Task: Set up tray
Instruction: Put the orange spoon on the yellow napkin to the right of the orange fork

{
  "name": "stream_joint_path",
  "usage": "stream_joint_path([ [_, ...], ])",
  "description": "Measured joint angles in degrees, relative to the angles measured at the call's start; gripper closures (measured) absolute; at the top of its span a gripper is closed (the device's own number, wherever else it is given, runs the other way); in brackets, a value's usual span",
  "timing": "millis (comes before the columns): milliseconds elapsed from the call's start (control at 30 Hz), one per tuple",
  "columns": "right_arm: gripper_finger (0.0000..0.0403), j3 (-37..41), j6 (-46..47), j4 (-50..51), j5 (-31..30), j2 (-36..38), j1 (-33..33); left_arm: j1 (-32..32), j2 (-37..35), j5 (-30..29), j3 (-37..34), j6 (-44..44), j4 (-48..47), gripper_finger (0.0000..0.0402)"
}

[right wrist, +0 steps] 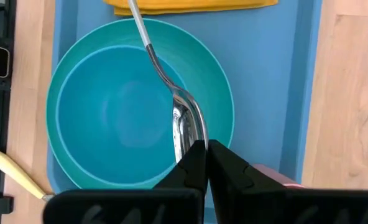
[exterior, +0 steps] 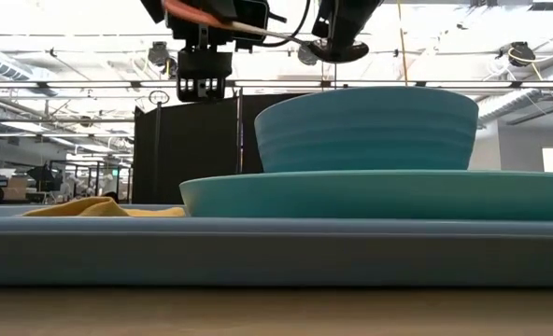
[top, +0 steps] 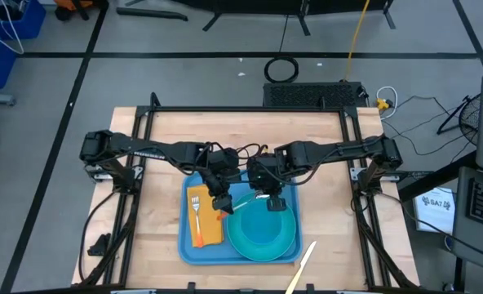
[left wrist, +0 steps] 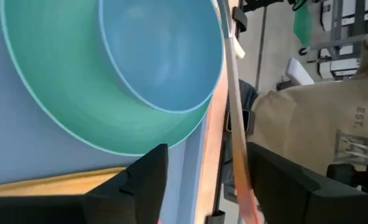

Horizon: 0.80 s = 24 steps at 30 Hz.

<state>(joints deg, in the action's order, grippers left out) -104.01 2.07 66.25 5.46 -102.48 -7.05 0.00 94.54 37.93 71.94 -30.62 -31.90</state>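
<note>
The blue tray [top: 188, 253] lies flat on the wooden table. It carries an orange-yellow napkin [top: 211, 233] with a fork [top: 197, 208] on it, and a turquoise plate [top: 289, 243] with a turquoise bowl [top: 262, 230] standing in it. A metal spoon [right wrist: 184, 121] with an orange handle end [top: 223, 211] hangs in the air over the tray, between the two grippers. My right gripper [right wrist: 207, 155] is shut on the spoon, above the bowl [right wrist: 122, 118]. My left gripper [left wrist: 206, 180] is open above the napkin's edge, with the spoon's handle [left wrist: 237, 149] running between its fingers. My right gripper pinches the tip of the spoon's bowl [right wrist: 190, 140] between its two fingers, coming from above. The spoon is lifted clear over the turquoise bowl and lies nearly level, its handle reaching toward the napkin [right wrist: 190, 6] and my left gripper. My left gripper has the spoon's handle close beside one finger [left wrist: 277, 180]; I cannot tell whether it touches.
A cream-coloured utensil handle [top: 303, 265] lies on the table off the tray's near right corner. Bare wood runs to the left and right of the tray [right wrist: 277, 81]. In the low view the bowl [exterior: 365, 126] and plate [exterior: 379, 194] stand tall on the tray [exterior: 258, 247].
</note>
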Motion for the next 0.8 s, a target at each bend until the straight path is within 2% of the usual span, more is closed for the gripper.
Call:
stream_joint_path([
  [100,0.0403,0.0,-0.17,0.02,-0.47,0.0,0.02,0.27,0.0,-0.03,0.0,0.08,0.02,0.0231],
  [267,0.0403,0.0,-0.27,0.4,-1.52,0.0,0.36,0.29,0.0,-0.11,-0.04,1.41,1.52,0.037],
  [300,0.0403,0.0,-0.19,0.45,-1.13,0.0,0.5,0.25,0.0,-0.64,-0.1,1.4,1.58,0.0383],
  [433,0.0403,0.0,-0.21,0.46,-1.25,0.0,0.74,-0.36,0.01,-4.22,-0.15,2.6,1.53,0.0393],
  [667,0.0383,0.02,-1.49,0.31,-9.21,1.88,1.53,-3.54,-0.99,-17.34,-0.15,6.81,0.92,0.0394],
  [800,0.0366,0.0,-1.27,-2.01,-11.0,4.57,2.32,-4.5,-3.41,-21.78,-0.87,6.64,0.17,0.0394],
])
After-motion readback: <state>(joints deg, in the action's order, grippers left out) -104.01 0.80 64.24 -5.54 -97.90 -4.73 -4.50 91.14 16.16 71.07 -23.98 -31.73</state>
